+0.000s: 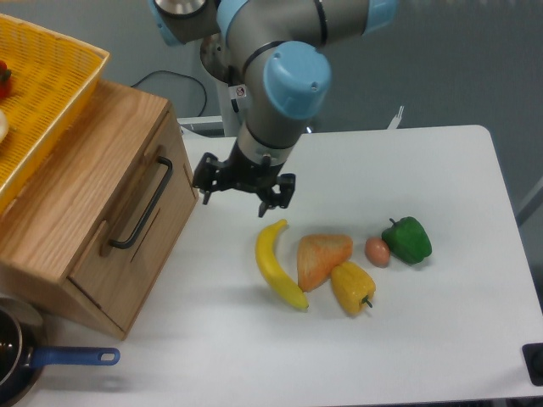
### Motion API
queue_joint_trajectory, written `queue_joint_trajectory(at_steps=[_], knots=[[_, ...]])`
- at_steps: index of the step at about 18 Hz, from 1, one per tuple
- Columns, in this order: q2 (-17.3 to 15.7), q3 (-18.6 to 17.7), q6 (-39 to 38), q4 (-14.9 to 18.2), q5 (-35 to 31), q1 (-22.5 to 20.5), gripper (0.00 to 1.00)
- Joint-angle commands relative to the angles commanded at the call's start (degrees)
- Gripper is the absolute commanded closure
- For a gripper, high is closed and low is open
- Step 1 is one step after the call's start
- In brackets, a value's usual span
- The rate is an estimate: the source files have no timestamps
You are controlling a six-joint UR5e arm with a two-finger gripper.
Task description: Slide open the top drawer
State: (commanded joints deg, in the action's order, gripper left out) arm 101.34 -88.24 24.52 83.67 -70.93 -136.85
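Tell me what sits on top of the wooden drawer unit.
A yellow mesh basket rests on the unit, overhanging its left side. A red item and a pale one show inside at the frame edge; the rest is cut off.

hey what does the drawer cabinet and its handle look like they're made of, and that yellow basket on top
The top drawer and its cabinet look like light oak wood, matte, with visible grain lines. The bar handle looks like black metal, thin with bent ends and a slight sheen, though coated plastic can't be ruled out. The yellow basket looks like molded plastic mesh, given its uniform color and regular grid of holes.
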Motion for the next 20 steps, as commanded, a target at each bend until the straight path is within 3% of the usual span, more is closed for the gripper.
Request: queue_joint_trajectory(at_steps=[10,20], knots=[[-0.4,0.0,-3.1,1.6,0.7,3.2,0.00],[-0.6,0.9,-3.0,2.2,2.6,3.3,0.00]])
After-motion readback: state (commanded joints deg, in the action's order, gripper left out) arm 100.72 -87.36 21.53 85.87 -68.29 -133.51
